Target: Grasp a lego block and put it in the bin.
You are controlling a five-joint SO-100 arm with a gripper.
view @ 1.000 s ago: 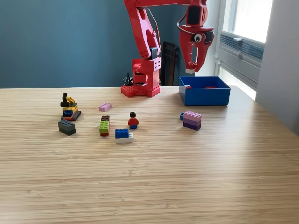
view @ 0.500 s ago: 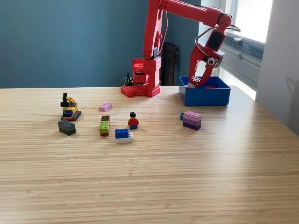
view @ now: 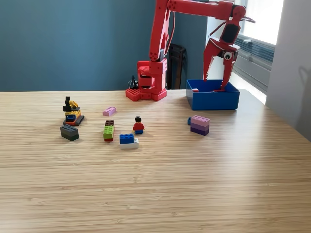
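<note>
The blue bin stands at the back of the table on the exterior view's right. Over its open top hangs my red gripper, open, with both fingers pointing down into the box and nothing between them. A small red piece shows inside the bin by its left wall. Loose lego lies on the table: a pink block, a green and brown stack, a blue block on a white one, a dark grey block and a pink and purple stack.
A minifigure stands among the blocks and a yellow and black build sits on the exterior view's left. The arm's red base is left of the bin. A window and a wall lie to the right.
The gripper carried a small block from above the bin down into it, then opened and rose a little. The block is no longer between the fingers.
</note>
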